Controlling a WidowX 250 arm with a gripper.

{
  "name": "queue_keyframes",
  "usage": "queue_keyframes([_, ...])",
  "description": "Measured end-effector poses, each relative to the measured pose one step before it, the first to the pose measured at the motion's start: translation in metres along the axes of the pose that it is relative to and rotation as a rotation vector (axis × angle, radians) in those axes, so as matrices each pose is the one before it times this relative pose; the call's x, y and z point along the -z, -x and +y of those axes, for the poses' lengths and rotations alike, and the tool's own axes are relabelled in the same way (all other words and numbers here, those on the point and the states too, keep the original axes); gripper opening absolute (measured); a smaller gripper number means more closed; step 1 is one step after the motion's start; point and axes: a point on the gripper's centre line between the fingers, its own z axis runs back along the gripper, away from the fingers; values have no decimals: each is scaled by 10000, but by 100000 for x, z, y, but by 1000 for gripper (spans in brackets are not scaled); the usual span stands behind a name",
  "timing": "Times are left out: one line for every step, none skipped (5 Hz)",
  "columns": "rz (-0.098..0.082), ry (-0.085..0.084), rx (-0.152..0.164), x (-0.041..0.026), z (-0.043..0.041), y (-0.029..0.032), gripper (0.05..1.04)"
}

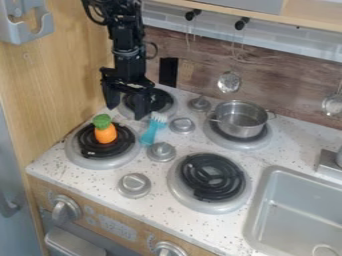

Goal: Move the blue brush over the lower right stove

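Knobs of dull grey plastic (161,151) stand in a loose line among four burners, one of them between the blue brush with pale bristles (150,134) and the near right burner with its black coil (212,176). An orange toy carrot with a green top (105,131) sits on the near left burner, left of the brush. On the far right burner is a round, shiny metal pot (241,120); a grey sink (290,212) lies at the right. The brush rests on the speckled white counter (194,142), bristles toward the far side. Above the far left burner hangs the black two-finger gripper (125,104), fingers spread wide, holding nothing, near the bristles.
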Motion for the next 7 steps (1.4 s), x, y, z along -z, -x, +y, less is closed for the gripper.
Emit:
queue_keyframes([554, 227, 7, 1974, -346, 843, 999])
queue_keyframes([329, 299, -135, 1084, -53, -581, 999])
queue_keyframes([204, 375, -232, 1107, 6, -1448, 999])
queue_keyframes([19, 147, -136, 593, -37, -1716, 999])
queue_keyframes([-127, -38, 106, 860, -962, -1898, 999])
queue_keyframes([-202, -127, 173, 440, -664, -1333, 999])
queue_keyframes([-179, -201, -157, 701, 361, -810, 999])
